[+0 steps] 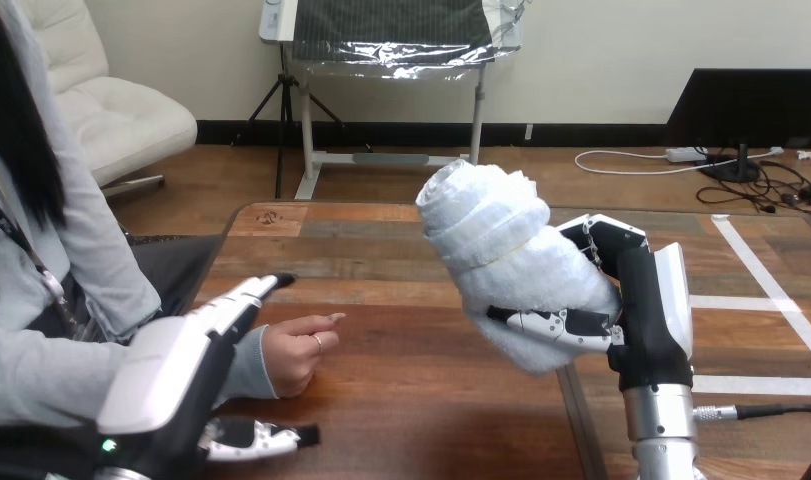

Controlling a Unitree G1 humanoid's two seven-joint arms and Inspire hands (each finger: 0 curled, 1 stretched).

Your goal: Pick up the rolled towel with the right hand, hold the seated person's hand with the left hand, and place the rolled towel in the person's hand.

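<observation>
The right hand (649, 318) grips the rolled towel (509, 258), fingers and thumb curled round its lower end, holding it tilted in the air above the table (421, 410). The left hand (179, 362) is released, fingers straight, just beside the person's hand (295, 352), which rests loosely curled on the wood; whether they touch is unclear.

The wooden table (431, 400) bears the person's hand (296, 355), loosely curled, near its left side.
</observation>
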